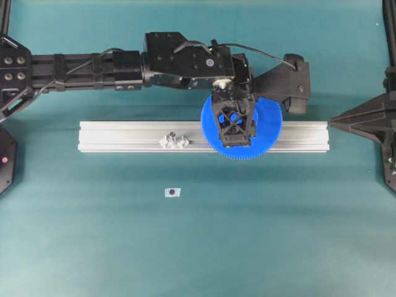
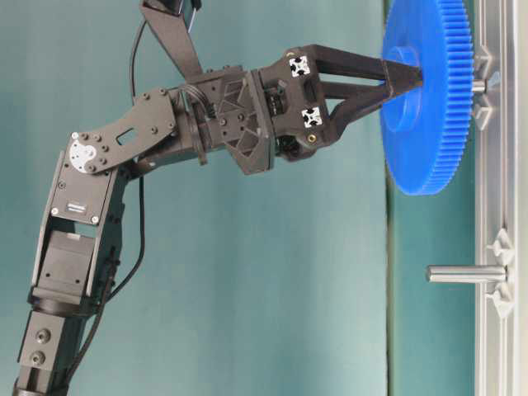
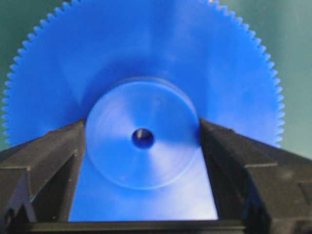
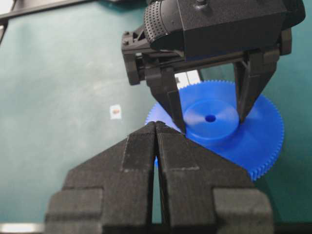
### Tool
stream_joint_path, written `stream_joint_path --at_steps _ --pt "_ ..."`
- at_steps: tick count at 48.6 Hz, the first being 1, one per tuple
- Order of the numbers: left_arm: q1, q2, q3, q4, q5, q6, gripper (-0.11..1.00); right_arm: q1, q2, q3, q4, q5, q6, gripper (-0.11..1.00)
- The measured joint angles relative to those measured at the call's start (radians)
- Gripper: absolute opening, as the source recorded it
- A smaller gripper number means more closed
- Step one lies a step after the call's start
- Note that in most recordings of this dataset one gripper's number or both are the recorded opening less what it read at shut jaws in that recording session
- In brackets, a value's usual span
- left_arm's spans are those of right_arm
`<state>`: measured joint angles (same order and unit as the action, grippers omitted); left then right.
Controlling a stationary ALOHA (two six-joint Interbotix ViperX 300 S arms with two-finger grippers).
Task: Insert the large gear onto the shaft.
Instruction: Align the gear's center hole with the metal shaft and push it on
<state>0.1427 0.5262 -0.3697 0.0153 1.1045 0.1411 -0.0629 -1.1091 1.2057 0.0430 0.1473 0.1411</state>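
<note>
Blue large gear [image 2: 425, 95] sits clamped by its hub in the left hand [image 2: 402, 76], face toward the rail [image 1: 124, 136]. Its bore is already on the shaft [image 2: 478, 85]; the right hand [image 4: 156, 127] is clenched, empty.

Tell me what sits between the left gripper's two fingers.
The raised hub of the large gear, clamped on both sides by the left gripper; the left wrist view shows it best.
</note>
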Motion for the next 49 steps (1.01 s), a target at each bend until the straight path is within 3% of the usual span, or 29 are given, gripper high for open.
stream_joint_path --at_steps 49 --pt "0.0 0.006 -0.055 0.0 0.064 0.014 0.76 0.0 0.0 0.0 0.0 0.0 0.0 0.04"
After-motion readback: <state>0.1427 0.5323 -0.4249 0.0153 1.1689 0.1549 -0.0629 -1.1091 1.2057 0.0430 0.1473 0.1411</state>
